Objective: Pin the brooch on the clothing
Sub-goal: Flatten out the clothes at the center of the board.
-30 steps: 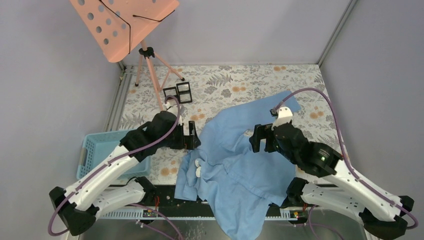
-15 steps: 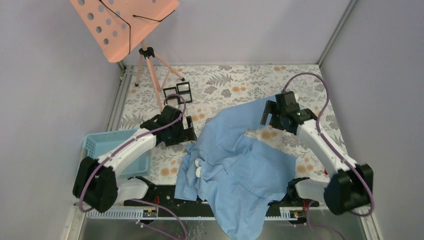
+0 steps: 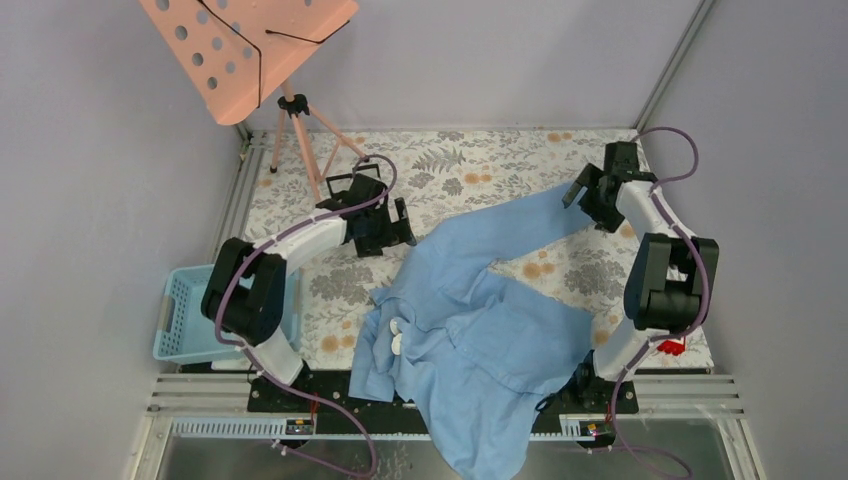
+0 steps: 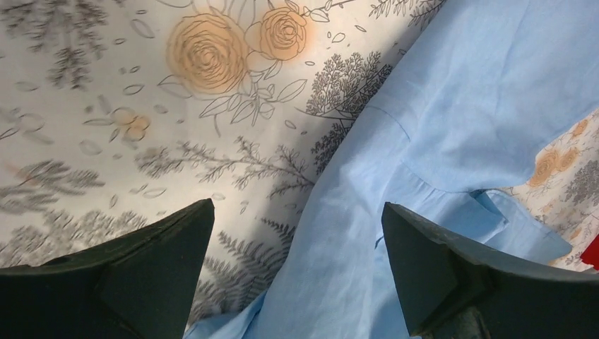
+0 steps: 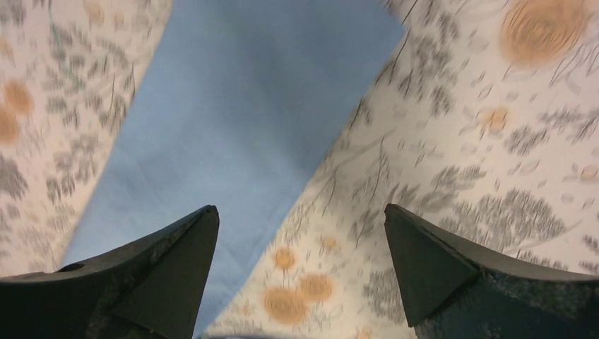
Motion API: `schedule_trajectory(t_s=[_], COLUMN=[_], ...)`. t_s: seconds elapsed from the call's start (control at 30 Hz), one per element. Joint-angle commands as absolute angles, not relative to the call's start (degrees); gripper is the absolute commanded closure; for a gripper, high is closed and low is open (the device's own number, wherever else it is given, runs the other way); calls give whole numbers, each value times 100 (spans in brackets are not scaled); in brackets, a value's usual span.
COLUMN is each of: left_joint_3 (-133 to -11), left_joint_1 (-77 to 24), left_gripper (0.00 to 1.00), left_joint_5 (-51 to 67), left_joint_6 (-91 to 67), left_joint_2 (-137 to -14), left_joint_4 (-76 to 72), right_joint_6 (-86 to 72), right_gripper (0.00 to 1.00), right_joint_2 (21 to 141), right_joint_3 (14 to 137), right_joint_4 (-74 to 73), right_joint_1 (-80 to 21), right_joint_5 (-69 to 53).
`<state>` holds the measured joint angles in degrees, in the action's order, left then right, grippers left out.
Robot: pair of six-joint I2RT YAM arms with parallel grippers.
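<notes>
Status: the task is at its start, with nothing pinned. The shirt [image 3: 480,330] lies rumpled in the middle of the table [image 3: 460,160], its lower part hanging over the near edge and one sleeve [image 3: 540,215] stretched toward the far right corner. My left pincer [image 4: 295,210] is released, jaws wide and holding nothing. It hangs above the shirt's far left edge, where the fabric meets the flowered cloth. My right pincer [image 5: 297,212] is likewise released and empty, poised over the end of the sleeve, with the blue strip running beneath the gap between its fingers. I cannot find the brooch with certainty: two small white pieces [image 3: 397,336] rest on the shirt's near left fold, but they are too small to identify. My judgement is that the garment needs spreading flat first. After that the brooch has to be located, picked up and fastened, so every step remains outstanding.
</notes>
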<state>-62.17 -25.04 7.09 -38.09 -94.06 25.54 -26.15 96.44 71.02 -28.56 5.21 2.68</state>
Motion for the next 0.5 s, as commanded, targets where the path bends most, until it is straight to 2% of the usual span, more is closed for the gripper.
schedule_trajectory(t_s=[0.0,0.2,0.27,0.47], left_joint_3=[-6469,-6522,-6605,-6621], left_joint_1=[-2476,-2496,-2496,-2619], left_gripper=[1,1,5,2], left_joint_5=[1419,1850,2037,2258], left_joint_6=[-3866,-3866,-3327,-3261], left_joint_2=[-9923,-10176,-10318,-10586], left_joint_4=[2114,1819,1918,1850], right_joint_6=[-2578,-2467,-2438,-2575], right_gripper=[6,7,8,9], right_joint_2=[10270,11193,11426,12036], right_joint_3=[7782,8731,8969,9420], right_joint_4=[-2741,-3126,-3263,-3452], right_joint_1=[998,1262,1289,1319], right_joint_5=[-144,-32,152,18])
